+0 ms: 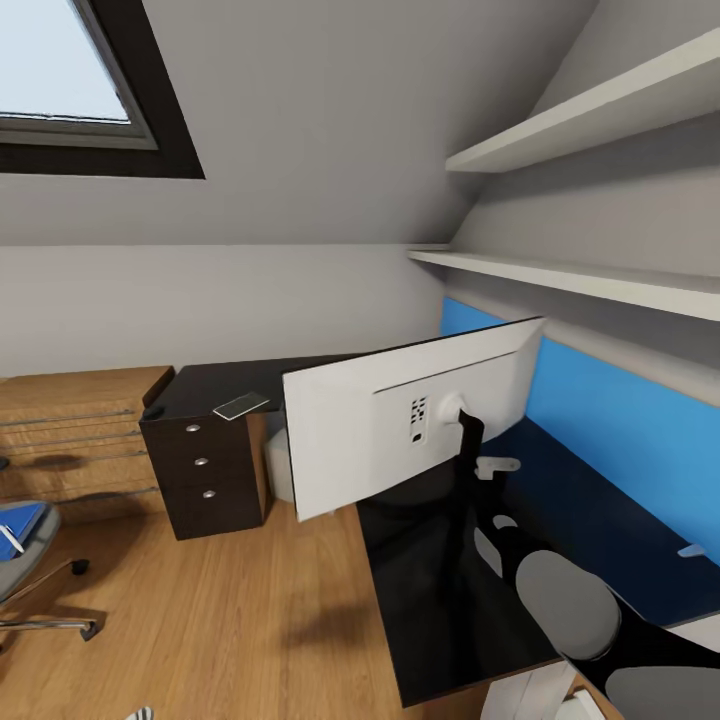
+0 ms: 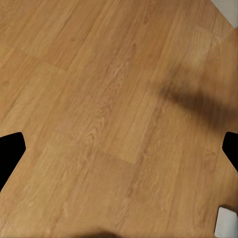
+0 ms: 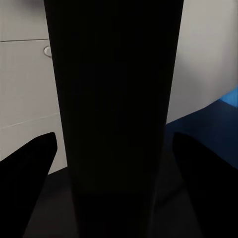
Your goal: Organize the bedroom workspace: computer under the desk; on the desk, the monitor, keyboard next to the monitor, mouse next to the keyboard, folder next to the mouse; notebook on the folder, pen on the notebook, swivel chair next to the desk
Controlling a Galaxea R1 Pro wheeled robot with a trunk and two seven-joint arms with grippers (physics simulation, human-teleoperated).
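The monitor [image 1: 400,430] shows its pale back and hangs tilted over the black desk [image 1: 450,600]. My right arm reaches up to its black stand [image 3: 116,99], and my right gripper [image 3: 119,163] is shut on that stand, a finger at each side. The notebook [image 1: 240,406] lies on the desk above the drawers [image 1: 205,470]. At the far left, the swivel chair [image 1: 25,575] carries the blue folder [image 1: 20,520] with the white pen [image 1: 10,540] on it. My left gripper [image 2: 119,151] hangs open over bare floor. The keyboard is out of view.
A light wooden drawer chest [image 1: 70,440] stands left of the desk. A blue wall panel [image 1: 620,440] and two white shelves [image 1: 600,280] run along the right wall. Wood floor [image 1: 250,600] lies between the chair and the desk. A skylight [image 1: 70,80] sits upper left.
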